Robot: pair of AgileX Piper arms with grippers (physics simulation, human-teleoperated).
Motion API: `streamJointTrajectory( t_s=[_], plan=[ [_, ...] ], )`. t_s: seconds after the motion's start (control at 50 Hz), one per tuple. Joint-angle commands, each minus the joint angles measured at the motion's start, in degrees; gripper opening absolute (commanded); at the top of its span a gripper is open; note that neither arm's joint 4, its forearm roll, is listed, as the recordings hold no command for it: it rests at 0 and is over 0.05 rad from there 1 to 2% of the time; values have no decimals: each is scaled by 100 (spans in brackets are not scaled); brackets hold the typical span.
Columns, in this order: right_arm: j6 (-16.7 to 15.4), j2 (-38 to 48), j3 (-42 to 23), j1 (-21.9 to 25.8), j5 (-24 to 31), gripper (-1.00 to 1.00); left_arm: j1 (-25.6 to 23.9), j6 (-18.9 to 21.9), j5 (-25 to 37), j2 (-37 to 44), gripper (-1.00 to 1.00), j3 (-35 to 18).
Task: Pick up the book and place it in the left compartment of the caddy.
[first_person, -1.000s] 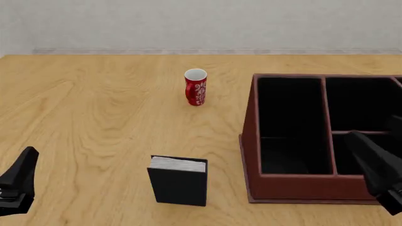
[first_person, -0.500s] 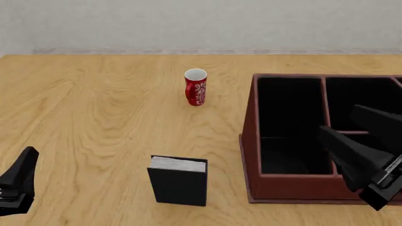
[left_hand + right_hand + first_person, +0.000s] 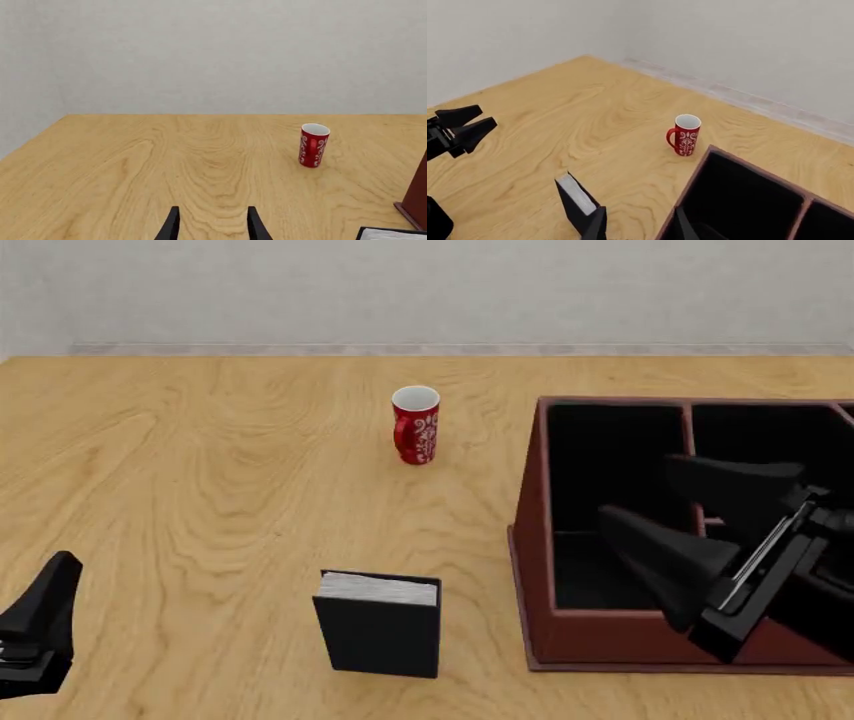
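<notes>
While the left wrist view looks out across the bare table point(image 3: 133, 165), the left gripper point(image 3: 210, 227) shows only two finger tips with a gap between them, nothing held; released. Red mug point(image 3: 313, 145) stands well ahead, off to one side. A corner of the book point(image 3: 390, 233) and an edge of the caddy point(image 3: 417, 200) just clip the frame.

Front view: book point(image 3: 380, 632) stands upright on the table, white page block up, just beside the caddy point(image 3: 534, 540) wall but apart from it. Left gripper point(image 3: 34, 630) hangs low at the near left edge, well apart from the book. Right gripper point(image 3: 694, 530) hovers over the caddy, fingers spread wide, empty, angled toward the book. Left compartment point(image 3: 614, 490) is open and dark, nothing visible in it.

Right wrist view: right gripper point(image 3: 637, 222) spread, book point(image 3: 580, 202) close by one finger, mug point(image 3: 685, 135) beyond.

Judgement: approach step. Best to straddle the covers from above, centred along the spine, and close squarely, since a glancing finger could tip the standing book.
</notes>
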Motion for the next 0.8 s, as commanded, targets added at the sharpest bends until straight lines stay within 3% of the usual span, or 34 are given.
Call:
streamJointTrajectory(
  t_s=[0.02,0.8],
  plan=[
    [-13,472,-196,256,-23,100,0,0,0,0,100,0],
    [-67,2363,-467,769,-402,100,0,0,0,0,100,0]
  ],
)
